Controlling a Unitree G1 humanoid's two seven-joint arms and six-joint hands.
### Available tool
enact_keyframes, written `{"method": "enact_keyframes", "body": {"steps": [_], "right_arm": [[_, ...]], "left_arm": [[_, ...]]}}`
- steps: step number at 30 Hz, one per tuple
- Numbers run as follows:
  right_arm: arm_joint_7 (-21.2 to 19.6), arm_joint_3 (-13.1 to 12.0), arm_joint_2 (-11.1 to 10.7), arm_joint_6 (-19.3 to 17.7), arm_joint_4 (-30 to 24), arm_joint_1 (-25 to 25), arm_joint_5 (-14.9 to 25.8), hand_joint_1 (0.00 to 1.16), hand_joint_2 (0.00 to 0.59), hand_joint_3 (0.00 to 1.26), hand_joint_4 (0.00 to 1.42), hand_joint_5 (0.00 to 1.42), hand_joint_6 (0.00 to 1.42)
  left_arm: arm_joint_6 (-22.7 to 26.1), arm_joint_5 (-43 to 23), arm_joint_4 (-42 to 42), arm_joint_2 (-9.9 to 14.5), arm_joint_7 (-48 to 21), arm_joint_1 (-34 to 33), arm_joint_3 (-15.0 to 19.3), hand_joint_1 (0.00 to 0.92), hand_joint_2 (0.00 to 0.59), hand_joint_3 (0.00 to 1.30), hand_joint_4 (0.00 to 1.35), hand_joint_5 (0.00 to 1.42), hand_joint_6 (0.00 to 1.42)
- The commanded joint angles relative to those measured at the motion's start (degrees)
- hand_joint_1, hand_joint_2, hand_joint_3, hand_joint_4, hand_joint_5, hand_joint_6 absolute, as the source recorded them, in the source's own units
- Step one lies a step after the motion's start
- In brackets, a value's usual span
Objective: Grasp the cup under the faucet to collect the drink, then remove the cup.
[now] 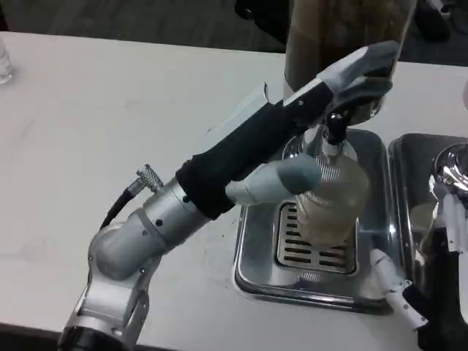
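A clear plastic cup (333,201) holding pale drink stands on the slotted grate of the steel drip tray (256,270), right under the black-tipped faucet (335,131) of a tall dispenser (329,29). My left arm reaches in from the lower left. My left hand (322,110) is at the cup's top. Its thumb (281,181) lies against the cup's left side. Its fingers (362,69) stretch straight past the faucet, toward the dispenser body, not wrapped round the cup. My right hand (431,270) waits at the tray's right edge, fingers spread and empty.
A second steel tray (413,157) with a shiny metal part (453,168) adjoins on the right. A clear glass (4,62) stands at the far left edge. White tabletop (110,124) spreads to the left of the dispenser.
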Motion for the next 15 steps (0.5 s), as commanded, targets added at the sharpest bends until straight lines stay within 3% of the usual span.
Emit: {"method": "enact_keyframes", "body": {"steps": [1, 15], "right_arm": [[0.6, -0.1, 0.1, -1.4, 0.4, -0.5, 0.9, 0.27, 0.339, 0.00, 0.00, 0.00, 0.03], [4.2, -1.1, -0.6, -3.6, 1.9, -2.7, 4.6, 0.29, 0.334, 0.00, 0.00, 0.00, 0.06]], "left_arm": [[0.3, 1.2, -1.6, -0.3, -1.6, 1.5, -1.5, 0.000, 0.073, 0.04, 0.00, 0.11, 0.03], [-1.0, 4.7, -2.1, 1.4, -1.1, 3.2, -3.0, 0.000, 0.074, 0.06, 0.00, 0.13, 0.05]]}}
